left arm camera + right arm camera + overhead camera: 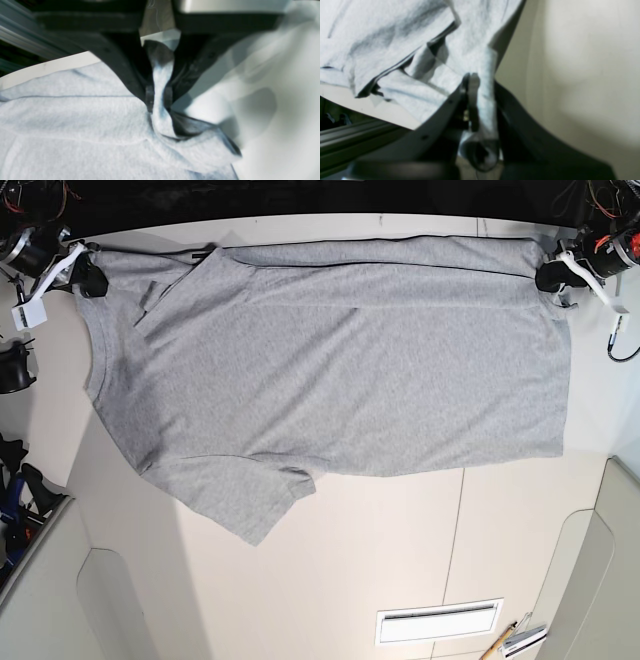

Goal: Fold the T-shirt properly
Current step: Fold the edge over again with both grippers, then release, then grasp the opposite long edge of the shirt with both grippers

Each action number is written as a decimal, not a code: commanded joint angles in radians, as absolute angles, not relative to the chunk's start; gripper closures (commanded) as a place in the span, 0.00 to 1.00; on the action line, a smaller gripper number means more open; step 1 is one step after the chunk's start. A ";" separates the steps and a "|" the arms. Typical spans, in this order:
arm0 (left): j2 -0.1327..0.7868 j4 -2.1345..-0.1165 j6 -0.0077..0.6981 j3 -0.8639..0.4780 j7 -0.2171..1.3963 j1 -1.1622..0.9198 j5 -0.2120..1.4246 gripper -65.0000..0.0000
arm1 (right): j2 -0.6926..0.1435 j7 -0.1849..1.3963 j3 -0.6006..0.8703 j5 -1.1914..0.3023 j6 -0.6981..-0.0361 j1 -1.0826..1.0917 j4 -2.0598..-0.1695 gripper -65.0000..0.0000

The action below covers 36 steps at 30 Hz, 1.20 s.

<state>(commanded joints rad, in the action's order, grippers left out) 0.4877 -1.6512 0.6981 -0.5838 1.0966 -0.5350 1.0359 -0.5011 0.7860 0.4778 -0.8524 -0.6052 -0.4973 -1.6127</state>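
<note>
You had the T-shirt point(350, 360) spread flat across the far half of the table point(400, 540), plain heather-grey side up, one short sleeve pointing toward the near edge. Left gripper point(159, 98) was clamped on a bunched fold at one far corner, right gripper point(480, 100) pinched on cloth at the other. Fabric looked mostly smooth, with light creases near the right gripper

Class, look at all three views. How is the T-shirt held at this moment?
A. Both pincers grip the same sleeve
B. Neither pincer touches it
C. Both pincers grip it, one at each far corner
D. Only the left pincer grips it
C: the left pincer and right pincer each pinch cloth of the T-shirt, at opposite far corners in the base view.
</note>
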 joint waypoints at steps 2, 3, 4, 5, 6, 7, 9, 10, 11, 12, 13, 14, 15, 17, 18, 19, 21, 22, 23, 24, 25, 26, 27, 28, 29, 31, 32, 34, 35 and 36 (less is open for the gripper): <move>0.488 -1.651 0.698 -0.584 1.097 -0.535 1.036 1.00 | -0.501 0.781 0.478 -0.852 -0.605 -0.508 -1.613 0.89; 0.488 -1.651 0.698 -0.584 1.097 -0.535 1.036 0.97 | -0.501 0.782 0.478 -0.852 -0.605 -0.511 -1.613 0.77; 0.488 -1.651 0.698 -0.584 1.096 -0.535 1.036 0.87 | -0.500 0.782 0.478 -0.848 -0.605 -0.511 -1.613 0.67; 0.488 -1.651 0.698 -0.584 1.092 -0.535 1.036 0.77 | -0.500 0.780 0.478 -0.845 -0.601 -0.510 -1.613 0.60; 0.488 -1.651 0.698 -0.584 1.092 -0.535 1.036 0.67 | -0.501 0.770 0.478 -0.845 -0.598 -0.510 -1.613 0.56; 0.488 -1.651 0.698 -0.584 1.093 -0.535 1.035 0.57 | -0.501 0.757 0.479 -0.845 -0.598 -0.509 -1.613 0.56; 0.491 -1.651 0.698 -0.584 1.092 -0.535 1.036 0.43 | -0.500 0.754 0.488 -0.846 -0.598 -0.501 -1.613 0.56; 0.500 -1.651 0.698 -0.584 1.093 -0.535 1.036 0.42 | -0.500 0.755 0.497 -0.846 -0.598 -0.491 -1.613 0.56; 0.512 -1.651 0.698 -0.584 1.093 -0.535 1.036 0.42 | -0.500 0.755 0.509 -0.846 -0.598 -0.482 -1.613 0.56; 0.528 -1.651 0.698 -0.584 1.093 -0.535 1.036 0.42 | -0.500 0.755 0.522 -0.846 -0.598 -0.467 -1.613 0.56; 0.544 -1.651 0.698 -0.584 1.093 -0.535 1.036 0.42 | -0.500 0.754 0.536 -0.846 -0.598 -0.455 -1.613 0.56; 0.559 -1.651 0.698 -0.584 1.093 -0.535 1.036 0.42 | -0.500 0.754 0.549 -0.846 -0.598 -0.440 -1.613 0.56; 0.572 -1.651 0.698 -0.584 1.093 -0.534 1.036 0.42 | -0.501 0.754 0.560 -0.846 -0.598 -0.424 -1.613 0.56; 0.594 -1.652 0.698 -0.584 1.093 -0.529 1.036 0.42 | -0.501 0.755 0.573 -0.845 -0.598 -0.389 -1.613 0.56; 0.603 -1.652 0.698 -0.584 1.093 -0.527 1.036 0.42 | -0.501 0.755 0.575 -0.845 -0.598 -0.370 -1.613 0.56; 0.609 -1.652 0.698 -0.584 1.097 -0.519 1.034 0.42 | -0.501 0.755 0.575 -0.841 -0.598 -0.353 -1.613 0.56; 0.612 -1.652 0.698 -0.593 1.099 -0.509 1.033 0.42 | -0.501 0.754 0.575 -0.825 -0.598 -0.318 -1.613 0.56; 0.612 -1.651 0.698 -0.604 1.100 -0.501 1.031 0.42 | -0.501 0.752 0.575 -0.813 -0.597 -0.304 -1.613 0.53; 0.612 -1.652 0.698 -0.618 1.099 -0.497 1.032 0.42 | -0.501 0.747 0.575 -0.811 -0.597 -0.289 -1.613 0.48; 0.612 -1.651 0.698 -0.640 1.096 -0.489 1.033 0.42 | -0.500 0.733 0.575 -0.811 -0.594 -0.275 -1.613 0.44; 0.612 -1.651 0.698 -0.664 1.097 -0.480 1.036 0.42 | -0.501 0.725 0.574 -0.811 -0.594 -0.258 -1.613 0.41; 0.613 -1.652 0.698 -0.692 1.097 -0.470 1.045 0.42 | -0.501 0.726 0.574 -0.810 -0.593 -0.237 -1.613 0.41; 0.612 -1.652 0.698 -0.720 1.097 -0.459 1.060 0.42 | -0.501 0.726 0.574 -0.798 -0.590 -0.219 -1.613 0.41; 0.612 -1.652 0.698 -0.746 1.097 -0.448 1.073 0.42 | -0.501 0.725 0.574 -0.786 -0.589 -0.200 -1.612 0.41; 0.612 -1.652 0.698 -0.768 1.096 -0.440 1.083 0.42 | -0.501 0.717 0.574 -0.779 -0.585 -0.183 -1.610 0.41; 0.613 -1.652 0.698 -0.788 1.088 -0.426 1.099 0.42 | -0.501 0.694 0.574 -0.765 -0.577 -0.150 -1.594 0.41; 0.612 -1.651 0.698 -0.787 1.075 -0.417 1.098 0.41 | -0.501 0.691 0.573 -0.765 -0.576 -0.128 -1.573 0.41; 0.612 -1.651 0.698 -0.775 1.023 -0.392 1.068 0.32 | -0.501 0.686 0.564 -0.763 -0.576 -0.065 -1.503 0.41; 0.612 -1.651 0.698 -0.765 0.987 -0.373 1.033 0.29 | -0.501 0.681 0.554 -0.762 -0.576 -0.025 -1.454 0.41; 0.612 -1.648 0.698 -0.751 0.949 -0.352 0.997 0.29 | -0.501 0.671 0.541 -0.758 -0.576 0.017 -1.399 0.41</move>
<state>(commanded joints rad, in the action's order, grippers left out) 0.6125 -1.6482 0.6981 -0.7509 0.9493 -0.3515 0.9970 -0.5007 0.6708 0.5411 -0.7578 -0.5762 0.0170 -1.3991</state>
